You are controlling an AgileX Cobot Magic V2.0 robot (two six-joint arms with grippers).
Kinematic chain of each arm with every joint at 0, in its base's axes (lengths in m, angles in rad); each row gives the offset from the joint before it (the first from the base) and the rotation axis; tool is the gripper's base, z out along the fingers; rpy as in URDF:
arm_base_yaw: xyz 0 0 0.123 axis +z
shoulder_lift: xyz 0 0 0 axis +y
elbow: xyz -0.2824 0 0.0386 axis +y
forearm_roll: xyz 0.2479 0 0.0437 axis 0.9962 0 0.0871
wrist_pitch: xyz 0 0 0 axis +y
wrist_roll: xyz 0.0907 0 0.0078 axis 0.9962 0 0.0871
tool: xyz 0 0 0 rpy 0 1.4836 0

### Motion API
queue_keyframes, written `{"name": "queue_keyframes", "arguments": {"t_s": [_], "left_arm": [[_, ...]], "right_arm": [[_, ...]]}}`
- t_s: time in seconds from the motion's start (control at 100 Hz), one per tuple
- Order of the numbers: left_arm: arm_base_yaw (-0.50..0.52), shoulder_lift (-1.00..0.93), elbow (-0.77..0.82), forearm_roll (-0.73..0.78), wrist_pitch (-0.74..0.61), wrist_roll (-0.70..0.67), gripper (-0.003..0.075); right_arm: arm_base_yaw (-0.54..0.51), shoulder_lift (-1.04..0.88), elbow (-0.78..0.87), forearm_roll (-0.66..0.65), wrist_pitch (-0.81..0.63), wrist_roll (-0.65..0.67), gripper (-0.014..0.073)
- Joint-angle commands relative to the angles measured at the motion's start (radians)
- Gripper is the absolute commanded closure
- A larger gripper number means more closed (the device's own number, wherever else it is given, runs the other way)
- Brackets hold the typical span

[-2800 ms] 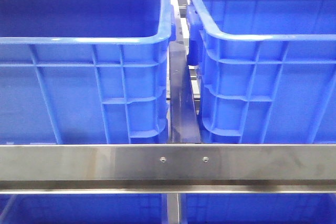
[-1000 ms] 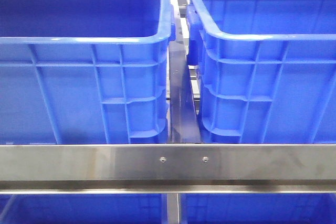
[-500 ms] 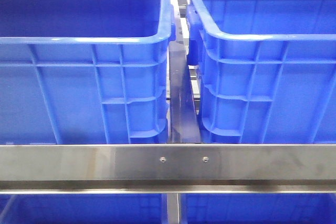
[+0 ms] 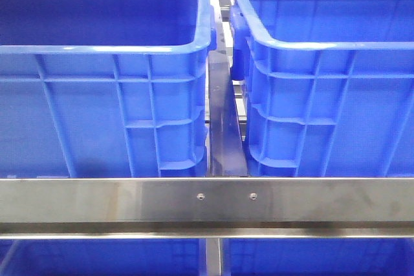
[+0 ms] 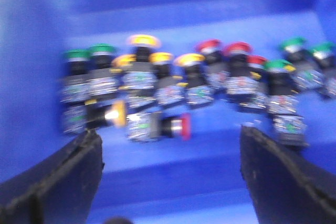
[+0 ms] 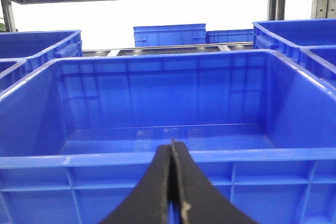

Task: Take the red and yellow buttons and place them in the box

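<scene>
In the blurred left wrist view, several push buttons stand in a row on a blue crate floor (image 5: pixel 173 171). Red buttons (image 5: pixel 237 49) are grouped on one side and yellow buttons (image 5: pixel 143 40) sit near the middle. One red-capped button (image 5: pixel 184 126) and one yellow-capped button (image 5: pixel 118 114) lie on their sides, closest to my left gripper (image 5: pixel 169 139). That gripper hangs open just short of them, holding nothing. My right gripper (image 6: pixel 171 149) is shut and empty, facing the near rim of an empty blue box (image 6: pixel 94 159). Neither gripper shows in the front view.
Green-capped buttons (image 5: pixel 101 49) stand at both ends of the row. In the front view, two big blue crates (image 4: pixel 103 48) (image 4: pixel 323 46) sit side by side behind a steel rail (image 4: pixel 207 200), with a narrow gap between them. More blue crates (image 6: pixel 169 34) stand behind.
</scene>
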Motion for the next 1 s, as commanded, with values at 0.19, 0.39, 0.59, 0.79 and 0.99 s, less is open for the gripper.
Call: {"name": "queue_keyframes", "arguments": {"t_s": [0.19,0.39,0.59,0.79,0.99], "left_arm": [[-0.109,0.26,-0.194,-0.049,-0.063,0.003,0.0225],[-0.109,0.447,-0.314,-0.072,-0.023,0.003,0.0225],[-0.109,0.583,-0.391,-0.082,0.007,0.003,0.0225],[-0.109,0.66,-0.419,-0.082,0.013,0.005,0.0225],[-0.109,0.707,-0.428,-0.082,0.007,0.018,0.0225]], "right_arm": [[0.001,-0.022,-0.02,-0.011,-0.084,-0.004,0.0662],[0.001,-0.022,-0.02,-0.011,-0.084,-0.004,0.0662],[0.001,-0.022,-0.02,-0.011,-0.084,-0.004,0.0662],[0.001,-0.022,-0.02,-0.011,-0.084,-0.004,0.0662],[0.001,-0.022,-0.02,-0.011,-0.084,-0.004,0.0662]]}}
